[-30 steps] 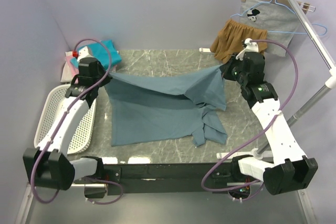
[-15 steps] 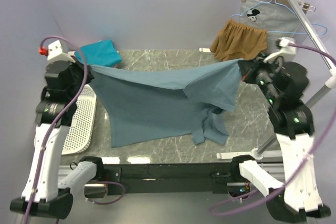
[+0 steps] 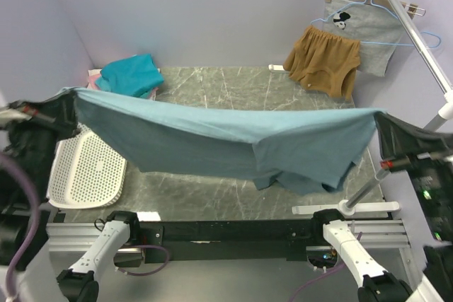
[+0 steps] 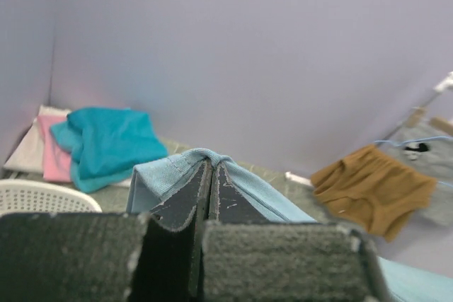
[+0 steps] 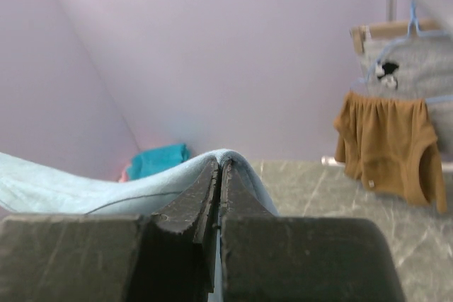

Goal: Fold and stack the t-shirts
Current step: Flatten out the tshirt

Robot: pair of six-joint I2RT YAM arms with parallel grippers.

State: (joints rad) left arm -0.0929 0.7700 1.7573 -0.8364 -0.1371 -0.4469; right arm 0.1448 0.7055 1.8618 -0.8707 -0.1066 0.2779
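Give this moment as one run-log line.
left tool: shut on grey-blue t-shirt | right tool: shut on grey-blue t-shirt | state: stretched between tools over table | teal t-shirt: far-left corner

- We see mustard-brown shorts [image 3: 324, 61] hanging at the far right.
- Just beside them we see a grey printed garment [image 3: 364, 30] on a wooden hanger [image 3: 388, 6].
- We find a white perforated basket [image 3: 85, 171] at the left edge of the marble table [image 3: 212, 86].

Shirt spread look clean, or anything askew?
Not clean. The grey-blue t-shirt hangs stretched between the left gripper and right gripper. Its right side is folded over itself, and a bunched clump droops below the lower edge.
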